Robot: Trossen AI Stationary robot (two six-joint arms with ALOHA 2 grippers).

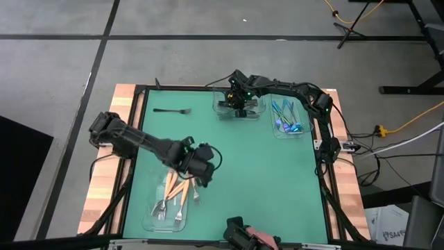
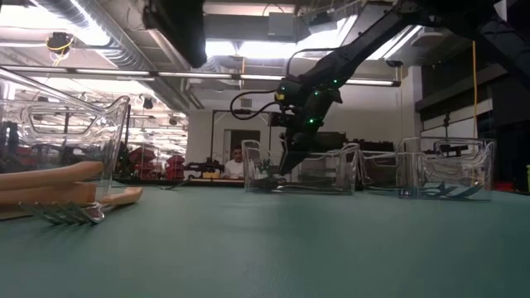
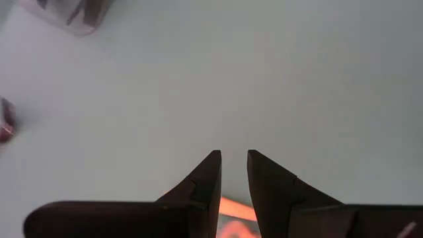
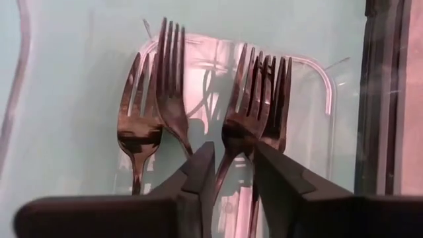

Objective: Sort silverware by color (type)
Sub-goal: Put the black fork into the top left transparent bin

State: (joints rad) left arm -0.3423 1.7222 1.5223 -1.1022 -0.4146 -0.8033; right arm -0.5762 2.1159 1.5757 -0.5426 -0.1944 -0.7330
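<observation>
We judge the sort nearly done. Our right tool (image 1: 241, 104) hangs inside the clear tray (image 1: 222, 108) at the far edge of the surface (image 1: 277, 180). Its wrist view shows the black forks (image 4: 173, 92) lying side by side on the tray floor just ahead of the fingertips (image 4: 201, 165). The fingers stand a little apart, and one fork's handle runs up through the gap between them. They are opening to let go of that handle.

Just to one side of this tool, the neighbouring tray (image 1: 300, 132) holds the blue pieces (image 1: 286, 118), bunched together.

Our left tool (image 1: 201, 165) hovers just beside the near tray (image 1: 149, 221). The orange-handled forks (image 1: 172, 194) lie beneath and just behind it; one lies on the surface outside the tray. This tool's fingers stand slightly apart with nothing between them; an orange handle shows on the surface below the gap.

What we see left: a lone black fork (image 1: 172, 110) lies loose on the surface, well off to the side of the right tool, away from the blue tray and outside every tray. It belongs with the black ones. Once it is moved, and the fork at the right tool is fully released, all three kinds would sit apart.
</observation>
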